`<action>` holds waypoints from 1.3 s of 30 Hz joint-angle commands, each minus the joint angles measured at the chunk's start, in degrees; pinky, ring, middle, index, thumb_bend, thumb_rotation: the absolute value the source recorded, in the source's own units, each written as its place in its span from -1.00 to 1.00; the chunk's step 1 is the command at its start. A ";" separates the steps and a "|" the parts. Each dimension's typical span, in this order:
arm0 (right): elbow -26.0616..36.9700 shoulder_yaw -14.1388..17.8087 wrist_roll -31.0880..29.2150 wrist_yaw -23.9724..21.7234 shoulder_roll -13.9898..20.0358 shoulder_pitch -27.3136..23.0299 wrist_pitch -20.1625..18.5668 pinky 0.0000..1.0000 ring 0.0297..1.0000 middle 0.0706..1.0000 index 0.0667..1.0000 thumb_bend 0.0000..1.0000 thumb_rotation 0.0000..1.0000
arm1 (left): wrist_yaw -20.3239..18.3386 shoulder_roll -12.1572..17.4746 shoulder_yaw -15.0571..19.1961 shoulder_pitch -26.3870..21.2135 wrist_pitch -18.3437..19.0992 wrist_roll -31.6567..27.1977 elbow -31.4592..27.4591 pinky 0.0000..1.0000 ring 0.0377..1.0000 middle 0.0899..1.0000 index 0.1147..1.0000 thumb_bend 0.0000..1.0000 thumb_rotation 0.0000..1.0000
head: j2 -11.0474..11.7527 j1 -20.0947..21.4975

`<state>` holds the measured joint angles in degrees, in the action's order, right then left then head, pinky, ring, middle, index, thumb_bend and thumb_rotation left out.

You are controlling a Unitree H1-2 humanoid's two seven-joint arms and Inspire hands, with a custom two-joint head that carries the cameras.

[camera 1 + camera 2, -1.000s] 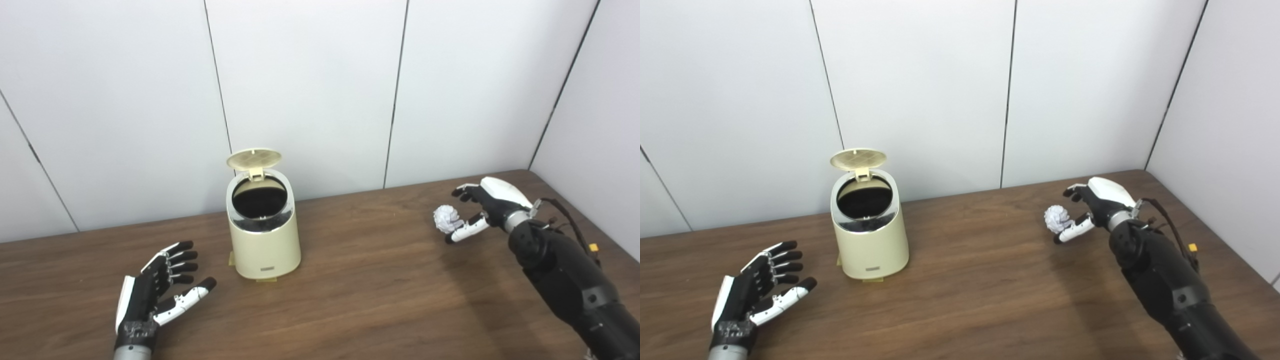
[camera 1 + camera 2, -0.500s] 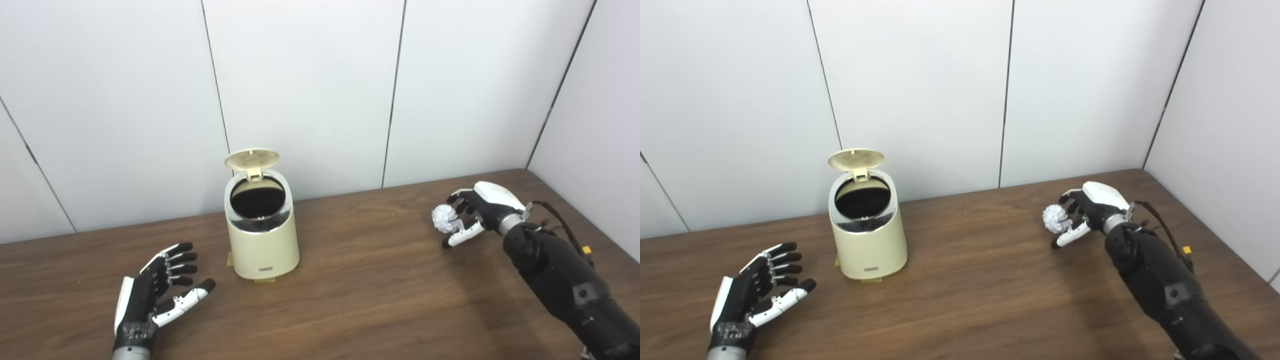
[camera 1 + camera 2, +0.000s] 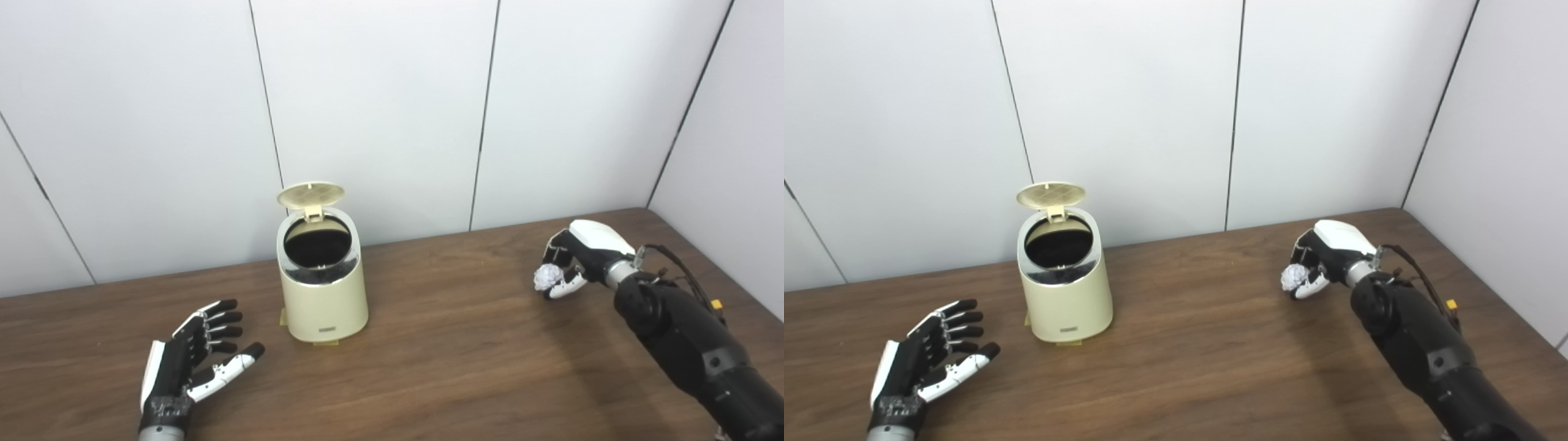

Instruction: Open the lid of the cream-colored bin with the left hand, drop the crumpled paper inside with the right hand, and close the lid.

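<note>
The cream-colored bin (image 3: 323, 288) stands on the brown table, left of center. Its round lid (image 3: 310, 195) is tipped up at the back, so the dark opening (image 3: 317, 241) shows. Far to the right, my right hand (image 3: 576, 260) has its fingers and thumb curled around the white crumpled paper (image 3: 546, 277), low over the table. My left hand (image 3: 193, 361) rests near the front left, turned on its side with fingers spread, holding nothing, a short way left of the bin's base.
White wall panels (image 3: 380, 110) run close behind the bin. A side wall (image 3: 735, 153) closes the table's right end. Bare wood tabletop (image 3: 453, 331) lies between the bin and my right hand.
My right hand's fingers have closed around the crumpled paper, which sat between open fingers a second ago. The left hand and the bin have stayed put.
</note>
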<state>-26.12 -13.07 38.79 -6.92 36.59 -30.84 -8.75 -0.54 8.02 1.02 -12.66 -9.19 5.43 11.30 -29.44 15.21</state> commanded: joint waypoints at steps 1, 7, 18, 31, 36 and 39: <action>1.64 -0.54 2.20 1.07 3.10 -2.67 1.15 0.71 0.25 -0.07 -0.12 0.06 -1.00 | 0.06 0.32 -0.22 0.15 -0.02 0.43 -1.05 0.21 0.33 0.40 0.51 0.55 -0.63 | -0.07 -0.15; 4.01 -3.14 6.75 1.01 5.48 -3.56 3.24 0.54 0.22 -0.10 -0.10 0.06 -1.00 | 0.15 0.19 -0.50 0.06 0.04 0.67 -1.13 0.18 0.32 0.39 0.50 0.54 -0.65 | -0.28 -0.57; 16.76 0.02 6.48 -1.57 4.24 -4.78 3.51 0.79 0.35 -0.08 -0.12 0.06 -1.00 | -0.01 -0.26 -0.74 -0.33 0.43 0.27 -0.53 0.18 0.32 0.39 0.49 0.56 -0.66 | -0.06 -1.11; 28.45 1.66 4.47 -5.96 -3.86 -7.05 1.64 0.93 0.25 -0.11 -0.10 0.06 -0.99 | 0.32 -1.21 -1.28 -0.41 0.26 0.13 0.10 0.17 0.31 0.38 0.50 0.57 -0.66 | 0.09 -3.92; 30.11 2.77 3.10 -6.12 -9.49 -7.85 -1.98 1.00 0.26 -0.16 -0.05 0.06 -0.99 | 0.28 -1.72 -1.37 -0.52 0.09 -0.19 0.34 0.15 0.30 0.38 0.50 0.57 -0.68 | 0.16 -5.21; 29.93 3.67 1.35 -5.38 -13.55 -8.22 -3.62 1.00 0.17 -0.18 -0.03 0.05 -1.00 | 0.65 -1.92 -1.50 -0.50 0.12 0.36 0.36 0.17 0.30 0.38 0.49 0.60 -0.65 | 0.17 -5.69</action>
<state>2.23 -10.64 41.03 -13.88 23.72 -35.74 -11.69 -0.47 6.83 -0.08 -12.82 -8.22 5.45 11.09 -29.27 9.49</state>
